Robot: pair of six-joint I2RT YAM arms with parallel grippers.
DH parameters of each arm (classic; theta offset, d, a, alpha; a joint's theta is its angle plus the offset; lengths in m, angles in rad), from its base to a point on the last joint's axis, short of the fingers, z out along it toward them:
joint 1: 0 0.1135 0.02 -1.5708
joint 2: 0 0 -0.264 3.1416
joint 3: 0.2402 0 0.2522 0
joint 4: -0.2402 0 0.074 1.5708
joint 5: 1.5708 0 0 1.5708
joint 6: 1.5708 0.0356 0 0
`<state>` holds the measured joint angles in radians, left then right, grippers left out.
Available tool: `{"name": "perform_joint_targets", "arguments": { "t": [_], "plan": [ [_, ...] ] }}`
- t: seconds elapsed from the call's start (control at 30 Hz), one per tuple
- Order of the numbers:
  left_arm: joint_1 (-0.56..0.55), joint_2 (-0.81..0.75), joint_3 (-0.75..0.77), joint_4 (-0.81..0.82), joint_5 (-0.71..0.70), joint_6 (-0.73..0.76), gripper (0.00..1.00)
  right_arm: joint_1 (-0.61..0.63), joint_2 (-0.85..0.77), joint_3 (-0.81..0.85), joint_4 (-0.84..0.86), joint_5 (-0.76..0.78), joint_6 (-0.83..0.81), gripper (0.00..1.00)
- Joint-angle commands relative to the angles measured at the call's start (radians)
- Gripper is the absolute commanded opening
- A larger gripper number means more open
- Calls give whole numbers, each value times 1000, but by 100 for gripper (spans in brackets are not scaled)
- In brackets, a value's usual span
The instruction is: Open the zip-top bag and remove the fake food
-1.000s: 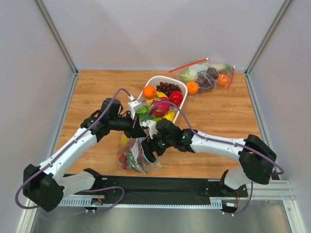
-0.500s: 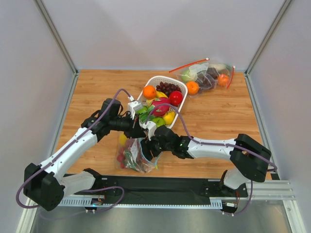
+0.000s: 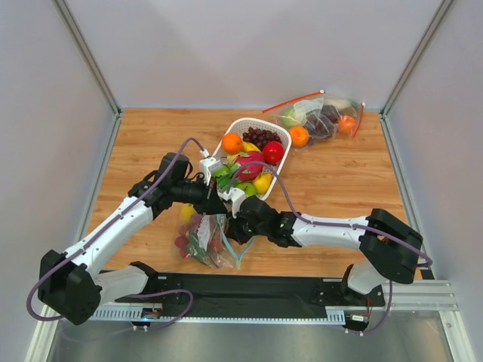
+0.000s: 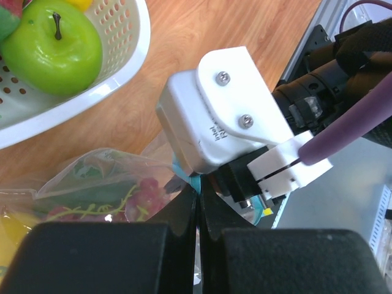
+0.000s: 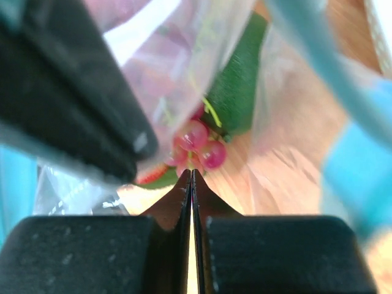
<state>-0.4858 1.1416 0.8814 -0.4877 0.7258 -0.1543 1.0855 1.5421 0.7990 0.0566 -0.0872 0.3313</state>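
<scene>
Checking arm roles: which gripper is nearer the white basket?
Left. The left gripper grips the bag right beside the basket; the right gripper is shut inside the bag's open mouth, farther toward the near edge.

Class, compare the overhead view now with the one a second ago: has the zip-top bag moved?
Yes. Against the white basket, which has stayed put, the zip-top bag has shifted slightly to the left in the overhead view.

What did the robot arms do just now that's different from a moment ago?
The right claw snapped shut at the mouth of the bag, and its arm slid left, nudging the bag left too. The left claw stayed shut on the bag's edge. The basket stayed put.
</scene>
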Motion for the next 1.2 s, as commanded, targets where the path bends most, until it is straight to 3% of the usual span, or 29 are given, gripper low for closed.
{"name": "perform_joint_targets", "arguments": {
  "t": [0.0,0.23,0.43,0.53,0.77,1.17],
  "plan": [
    [-7,-2,27,43,34,13,0,7,-85,26,-54,46,-11,0],
    [-7,-3,31,29,12,19,0,4,-145,37,-120,81,-34,0],
    [-8,-2,31,32,24,19,0,5,-90,28,-25,40,-17,1],
    [-7,0,30,41,55,16,0,5,-63,8,64,30,-2,14],
    [-8,9,21,83,171,6,0,4,-7,-53,285,24,14,67],
    [-7,36,-9,192,310,-56,0,4,127,-179,684,49,40,76]
  ]
}}
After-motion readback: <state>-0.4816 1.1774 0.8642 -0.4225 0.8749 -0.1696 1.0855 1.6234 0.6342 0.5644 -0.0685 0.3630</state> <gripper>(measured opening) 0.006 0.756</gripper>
